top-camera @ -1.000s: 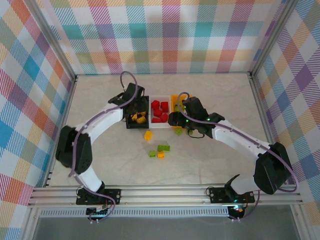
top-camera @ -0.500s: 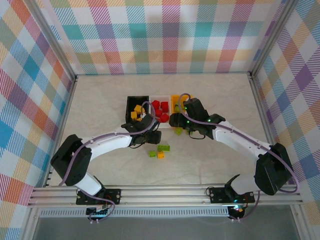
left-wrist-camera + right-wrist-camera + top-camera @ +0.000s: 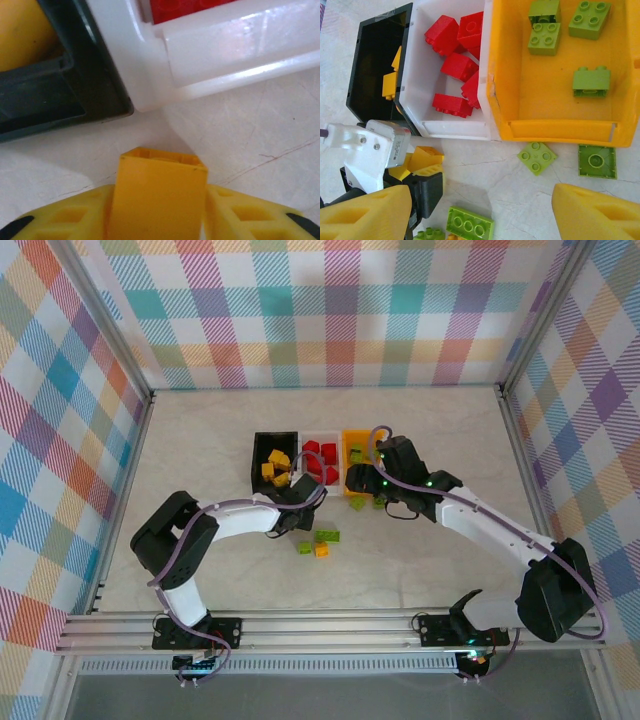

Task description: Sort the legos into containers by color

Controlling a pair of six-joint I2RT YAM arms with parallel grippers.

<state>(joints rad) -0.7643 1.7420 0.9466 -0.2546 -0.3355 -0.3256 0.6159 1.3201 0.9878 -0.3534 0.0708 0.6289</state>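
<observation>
The black bin (image 3: pixel 370 45) holds yellow bricks (image 3: pixel 390 82), the white bin (image 3: pixel 420 75) red bricks (image 3: pixel 451 35), and the orange-yellow bin (image 3: pixel 555 102) lime green bricks (image 3: pixel 590 80). Loose lime green bricks (image 3: pixel 536 157) lie on the cream, faintly veined table (image 3: pixel 440 430), and a yellow brick (image 3: pixel 160 175) sits between the yellow jaws of the left gripper (image 3: pixel 157 205). The walls (image 3: pixel 340 310) wear a pastel plaid of pink, teal, orange, yellow and violet.

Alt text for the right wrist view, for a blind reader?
Three bins stand side by side: a black bin with yellow bricks, a white bin with red bricks, an orange bin with green bricks. Loose green bricks lie on the table before them, and the left arm's jaws pinch a yellow brick.
</observation>
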